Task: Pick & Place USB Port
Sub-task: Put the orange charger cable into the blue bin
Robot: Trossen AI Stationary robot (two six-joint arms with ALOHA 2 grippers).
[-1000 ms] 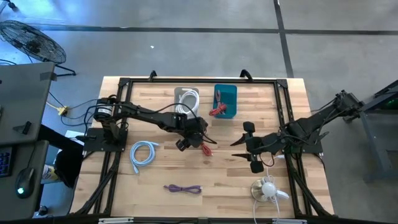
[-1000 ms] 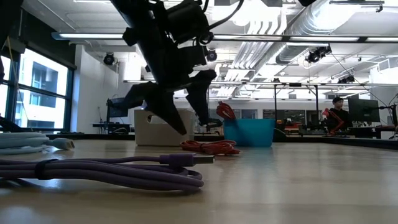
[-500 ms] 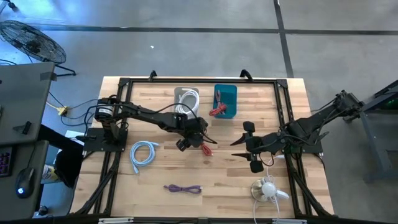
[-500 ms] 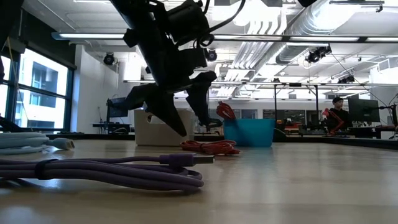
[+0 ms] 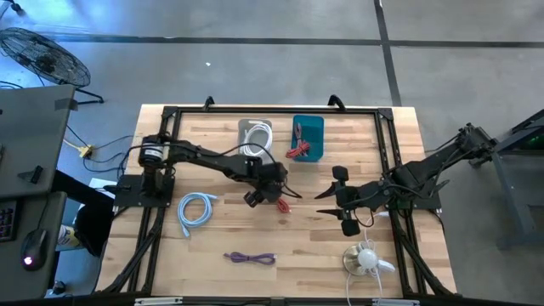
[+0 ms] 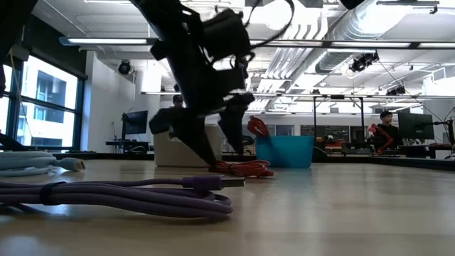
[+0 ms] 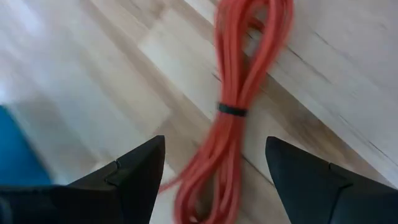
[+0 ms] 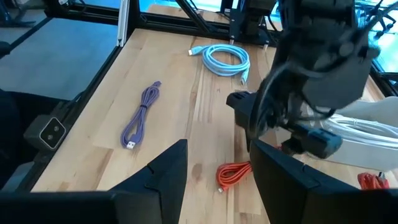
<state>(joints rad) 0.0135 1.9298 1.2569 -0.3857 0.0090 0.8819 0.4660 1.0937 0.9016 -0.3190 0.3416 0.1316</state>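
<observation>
A red cable bundle [image 5: 283, 204] with a black tie [image 7: 233, 110] lies flat on the wooden table. My left gripper [image 5: 264, 195] is low over it, open. In the left wrist view the bundle [image 7: 239, 81] runs between the two fingers [image 7: 214, 142]. In the low view the fingertips [image 6: 226, 155] stand just above the red cable [image 6: 242, 168]. I cannot tell whether they touch it. My right gripper [image 5: 340, 201] waits open to the right of the cable, which also lies ahead of it [image 8: 233, 174] in its wrist view.
A blue bin [image 5: 320, 127] holding another red cable and a white bin [image 5: 255, 134] with a white cable sit at the far edge. A light blue cable [image 5: 195, 208], a purple cable [image 5: 251, 257] and a white cable [image 5: 365, 259] lie on the table nearer the front.
My left gripper has moved a little toward the table's right edge and down, over the red cable bundle. It stays open. The cable has not moved.
</observation>
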